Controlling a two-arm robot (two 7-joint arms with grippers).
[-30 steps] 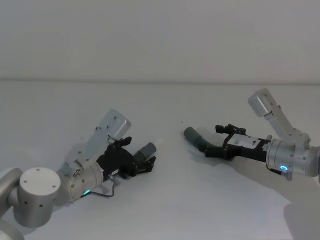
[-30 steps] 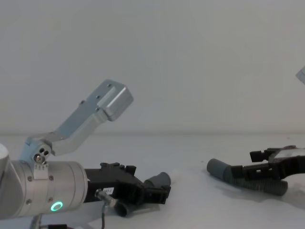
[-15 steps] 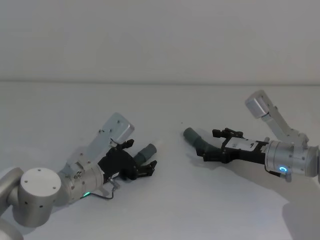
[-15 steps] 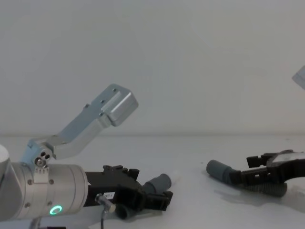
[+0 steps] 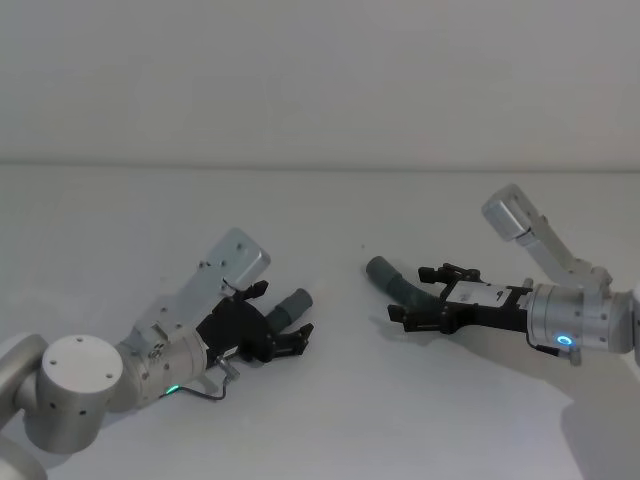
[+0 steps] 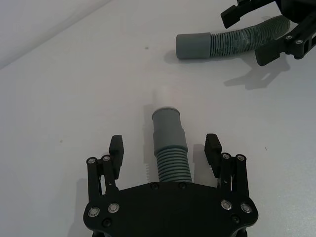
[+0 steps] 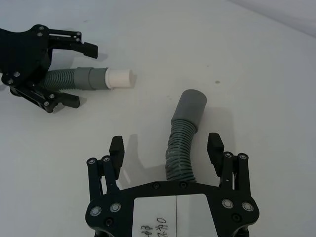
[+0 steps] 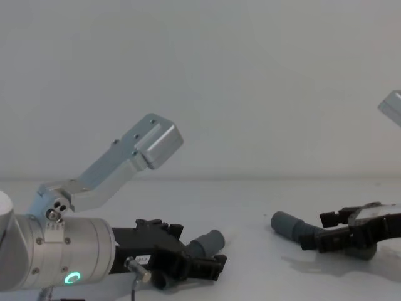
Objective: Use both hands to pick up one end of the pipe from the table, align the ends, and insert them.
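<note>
grey short piece [image 6: 167,129] on table [image 6: 59,74], left of cuff [image 7: 191,104], white tip [image 6: 164,95] roughly toward it, axes unaligned; left end effector [image 6: 164,147] spread astride short piece; right end effector [image 7: 166,145] spread astride ribbed piece [image 7: 178,157] behind cuff.

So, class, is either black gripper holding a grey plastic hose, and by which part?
Nothing is held. Left gripper open astride short white-tipped grey hose; right gripper open astride longer ribbed grey hose.

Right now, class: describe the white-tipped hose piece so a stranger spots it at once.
On the plain white table, look between the open jaws of the black left gripper. The short grey ribbed hose piece lies there; unlike the longer grey hose, it ends in a white tip.
</note>
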